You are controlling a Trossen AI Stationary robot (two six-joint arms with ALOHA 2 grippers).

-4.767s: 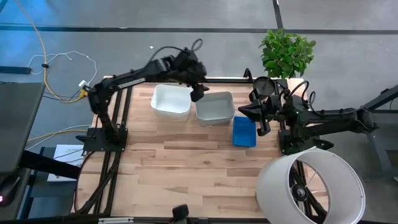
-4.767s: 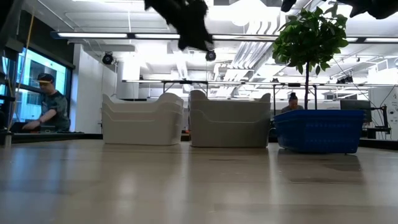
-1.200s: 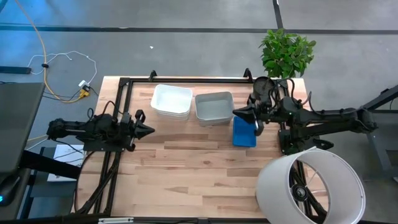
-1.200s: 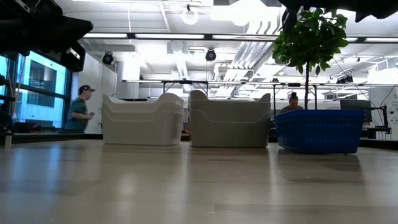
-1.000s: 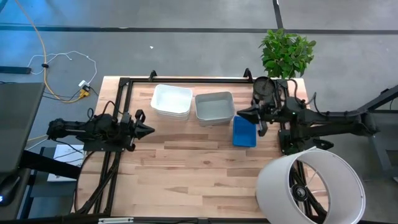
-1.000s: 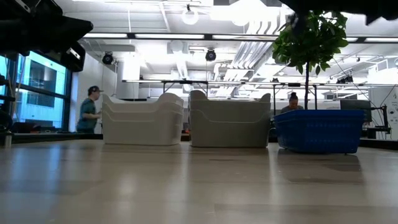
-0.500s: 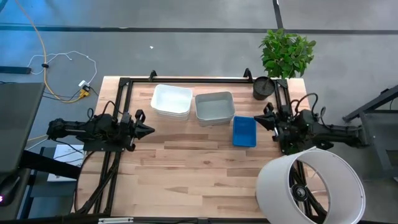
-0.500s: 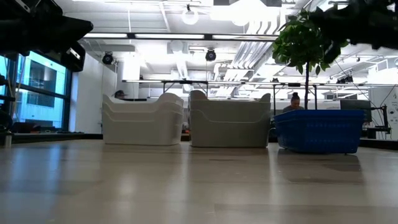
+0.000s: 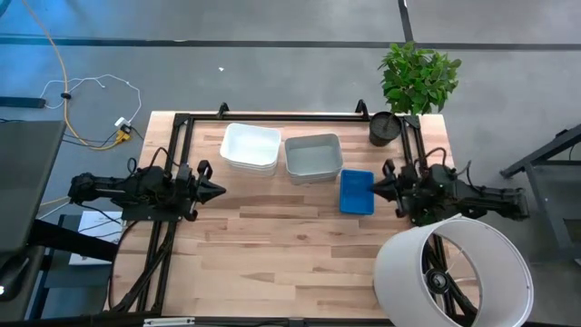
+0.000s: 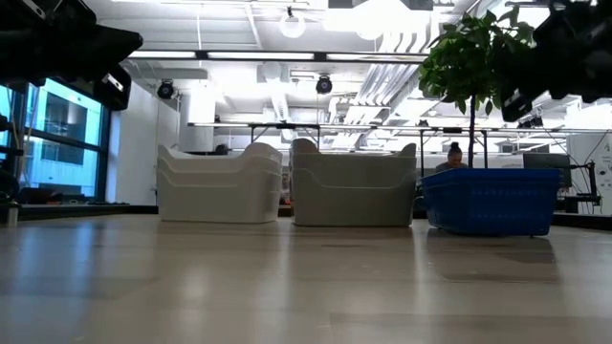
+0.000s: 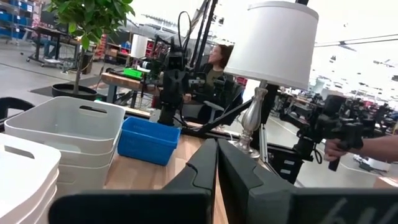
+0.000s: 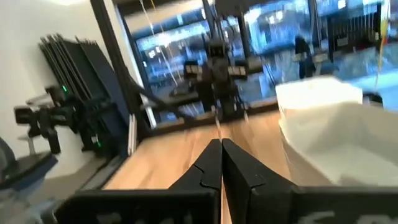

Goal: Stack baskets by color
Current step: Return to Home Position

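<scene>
Fingers of left gripper (image 9: 221,191) pressed together on nothing, at left edge of table (image 9: 290,245), tips pointing right. Right gripper (image 9: 377,187) likewise clenched and empty, at right edge, tips pointing left, just right of blue stack (image 9: 356,192). Three stacks on far half of table: white stack (image 9: 251,148) at left, grey stack (image 9: 313,157) just beside it on its right, blue stack nearer and farther right, by grey stack's near right corner. Nested rims visible on white stack in low view. Pot (image 9: 384,128) at far right corner, plant (image 9: 418,77) beyond it. Lampshade (image 9: 454,272) at near right corner.
</scene>
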